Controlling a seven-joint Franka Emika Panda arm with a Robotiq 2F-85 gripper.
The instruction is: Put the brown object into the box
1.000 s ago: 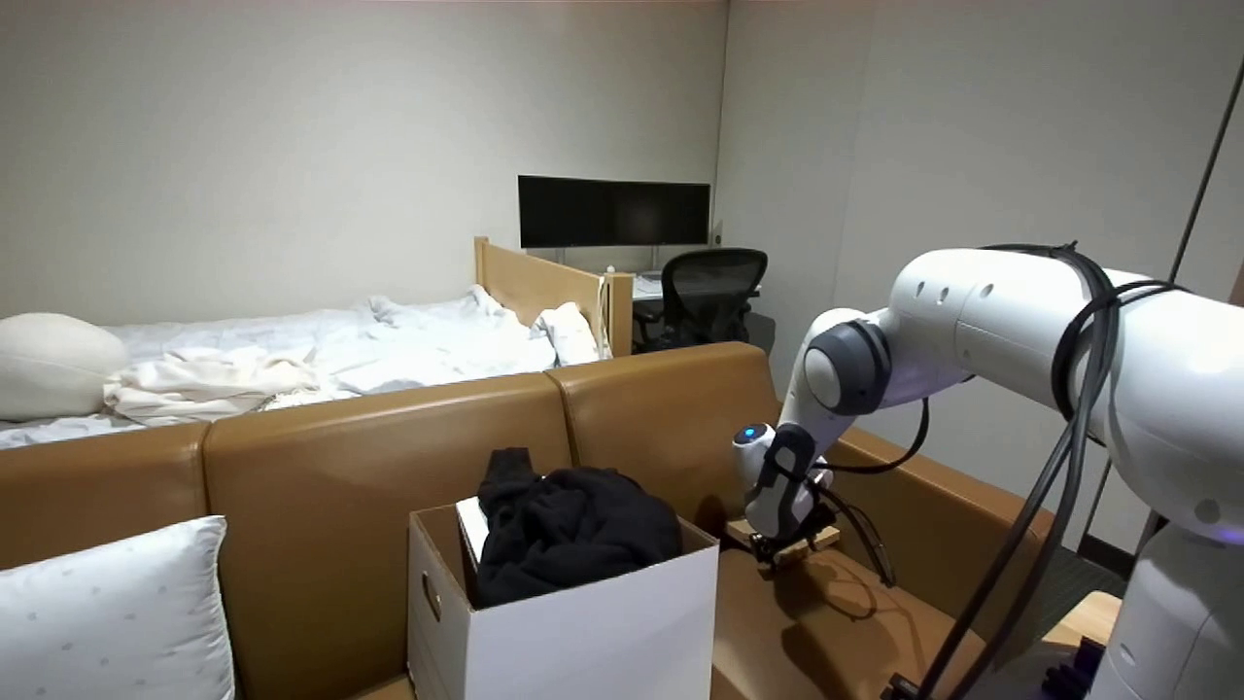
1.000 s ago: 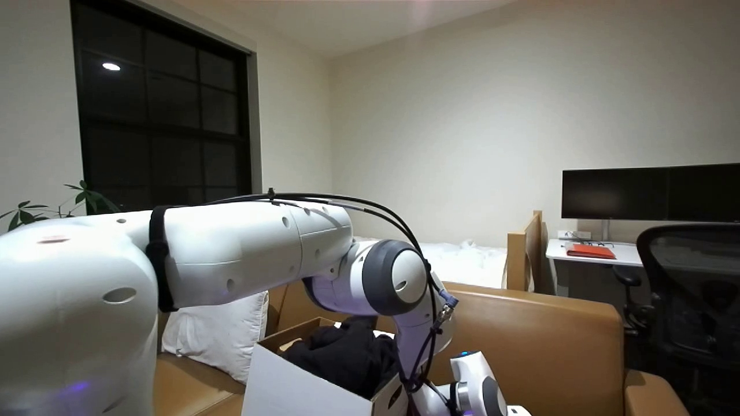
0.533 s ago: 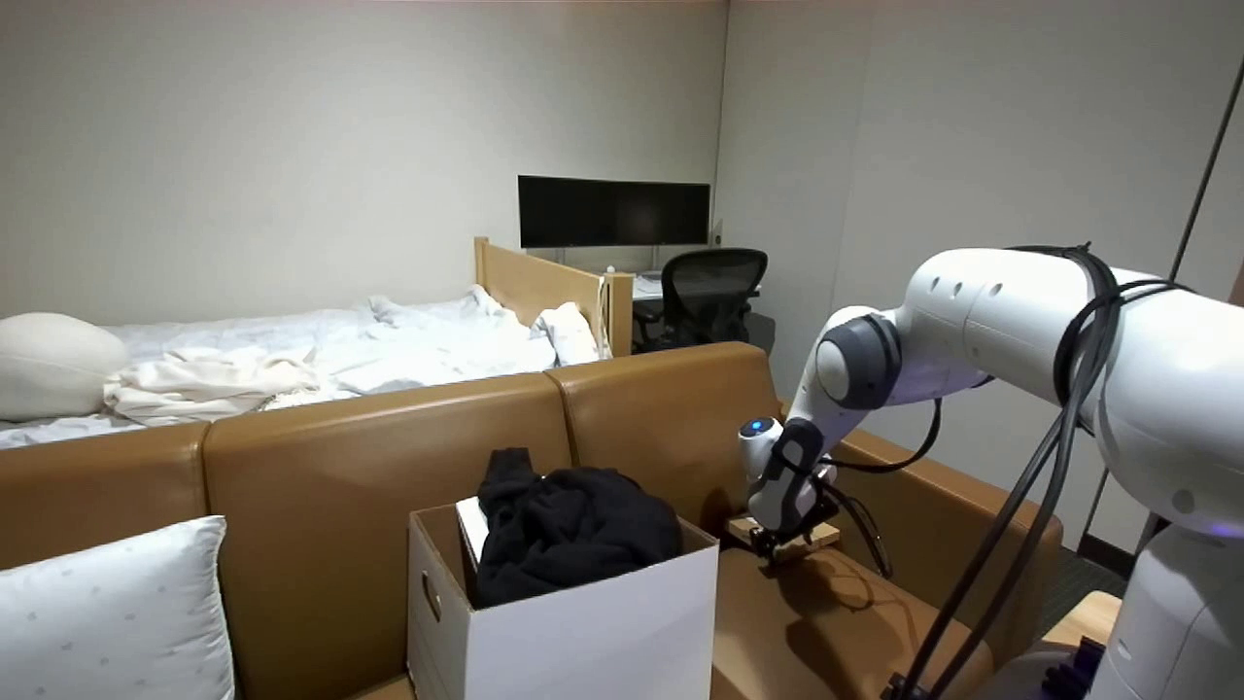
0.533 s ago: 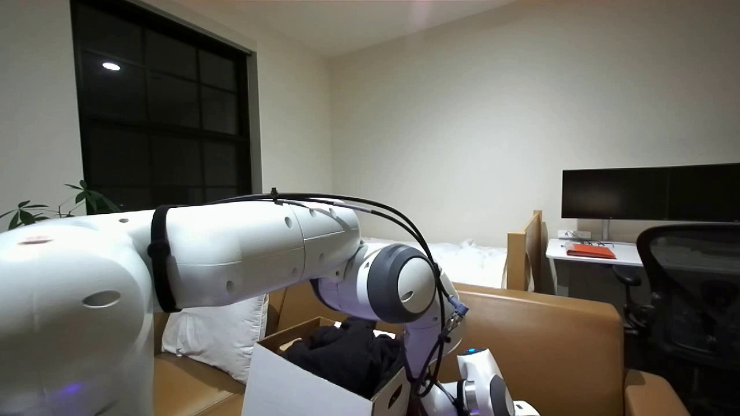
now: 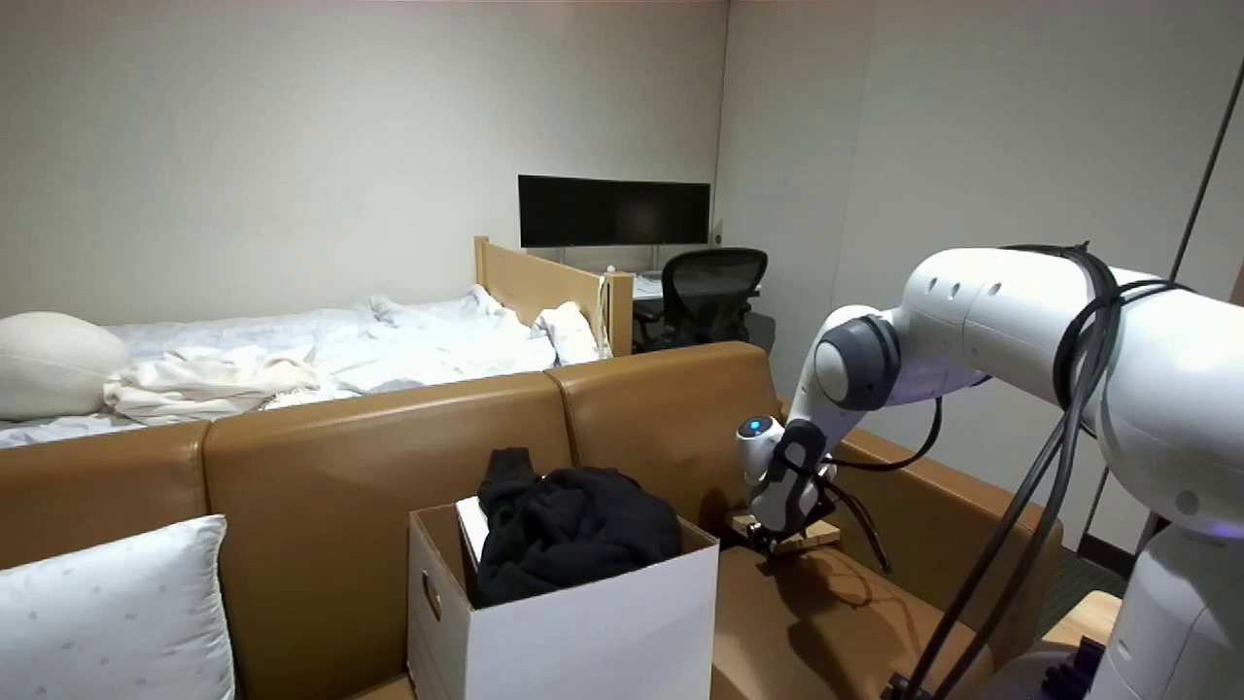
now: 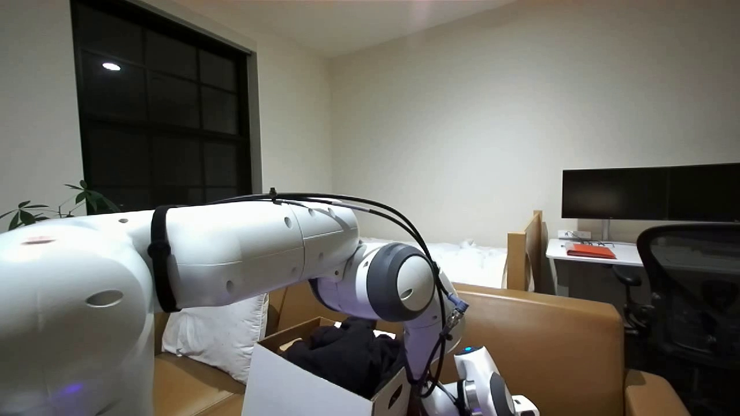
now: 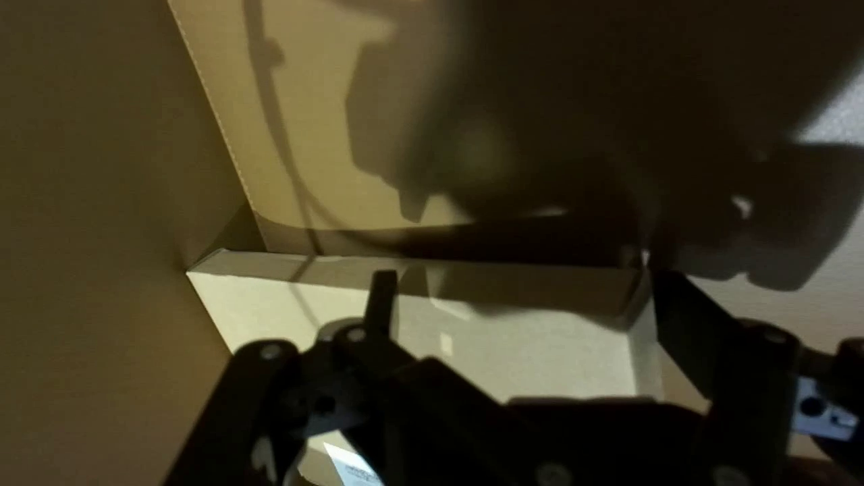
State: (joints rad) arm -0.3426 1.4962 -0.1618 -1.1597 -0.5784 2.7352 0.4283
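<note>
The brown object, a flat tan cardboard-like piece, lies on the couch seat by the backrest. It also shows in an exterior view, partly hidden behind my gripper. In the wrist view my gripper is open, its dark fingers wide apart. The left finger overlaps the piece in the picture and the right finger is beside its right end. I cannot tell whether either touches it. The white box stands on the couch to the left, with black clothing inside. It also shows in an exterior view.
The brown couch backrest and armrest border the seat near the gripper. A white pillow lies left of the box. Cables hang from the arm.
The arm has shifted slightly right in both exterior views, and my gripper has risen a little over the tan piece. It has barely moved in the last half second. The box is unmoved.
</note>
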